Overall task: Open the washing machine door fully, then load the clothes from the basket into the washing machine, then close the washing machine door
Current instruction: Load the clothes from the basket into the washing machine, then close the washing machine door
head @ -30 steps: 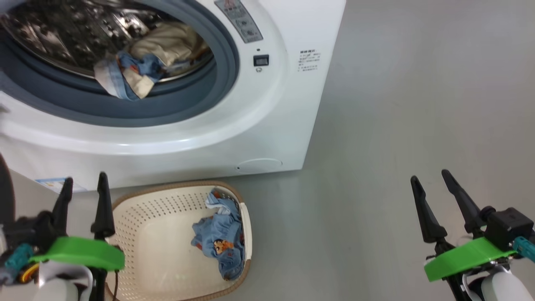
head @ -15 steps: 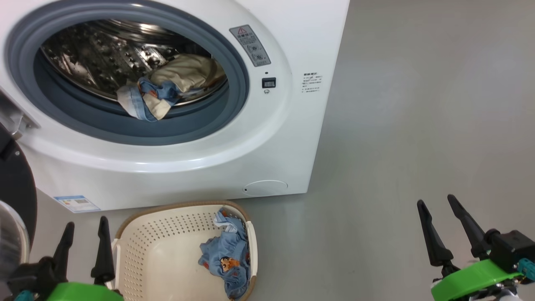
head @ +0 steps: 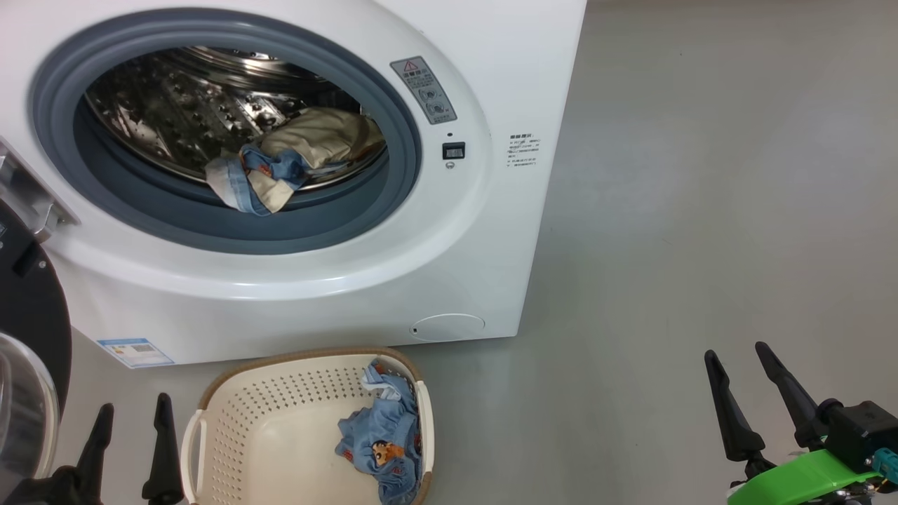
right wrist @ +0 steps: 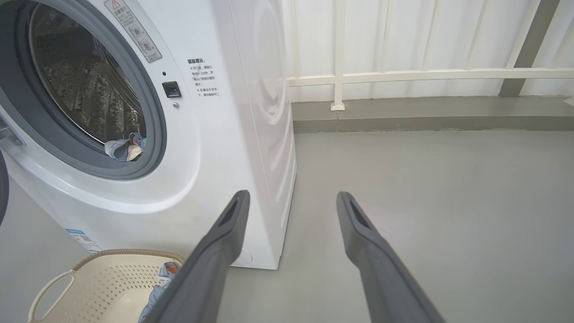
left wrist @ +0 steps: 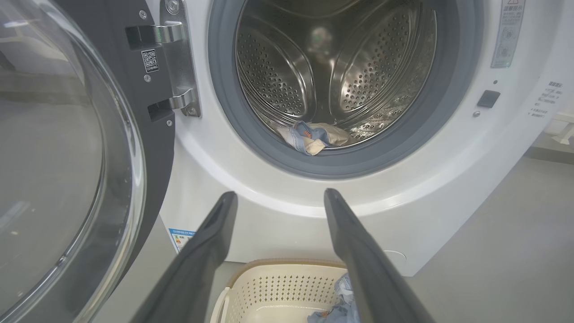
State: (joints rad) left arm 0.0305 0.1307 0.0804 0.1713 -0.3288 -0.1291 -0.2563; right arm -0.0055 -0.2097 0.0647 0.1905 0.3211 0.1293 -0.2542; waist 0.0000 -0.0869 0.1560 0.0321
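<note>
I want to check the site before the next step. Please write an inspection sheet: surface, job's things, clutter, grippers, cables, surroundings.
Surface: smooth grey floor.
Job's things: washer with door swung open at its left; cream and blue clothes at the drum mouth; one blue garment lies in the basket in front of the washer.
Clutter: nothing seen.
Grippers: left gripper open, holding nothing, beside the basket; right gripper open, holding nothing, over the floor.
Cables: teal connector at the right wrist; no loose cable seen.
Surroundings: white railing beyond the washer.

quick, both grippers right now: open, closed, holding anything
Left gripper: open, holding nothing.
Right gripper: open, holding nothing.
</note>
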